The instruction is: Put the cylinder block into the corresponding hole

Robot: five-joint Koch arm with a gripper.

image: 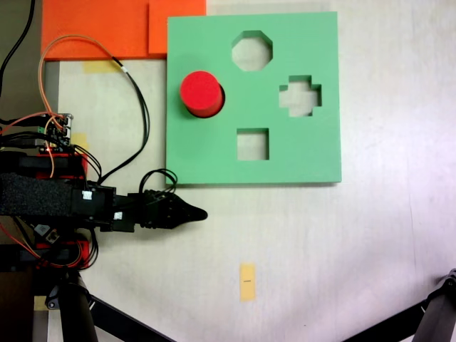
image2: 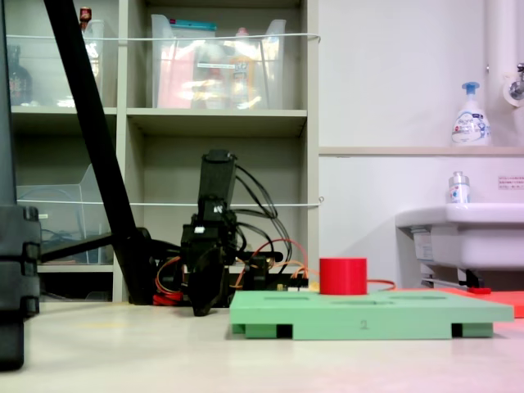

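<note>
The red cylinder block (image: pixel 201 91) (image2: pixel 342 276) stands upright on the left part of the green foam board (image: pixel 313 149) (image2: pixel 368 315). It covers the round hole, of which only a dark crescent (image: pixel 221 97) shows at its right side. In the second exterior view about half the block rises above the board's top. My gripper (image: pixel 196 212) (image2: pixel 203 304) is off the board, just below its lower left corner in the first exterior view. Its black fingers meet in a point with nothing between them.
The board also has an octagonal cutout (image: pixel 251 50), a cross cutout (image: pixel 299 95) and a square cutout (image: pixel 252 144). Orange foam sheets (image: pixel 92 28) lie beyond the board. Cables (image: pixel 135 107) loop beside the arm's base. A yellow tape strip (image: pixel 247 281) marks the table.
</note>
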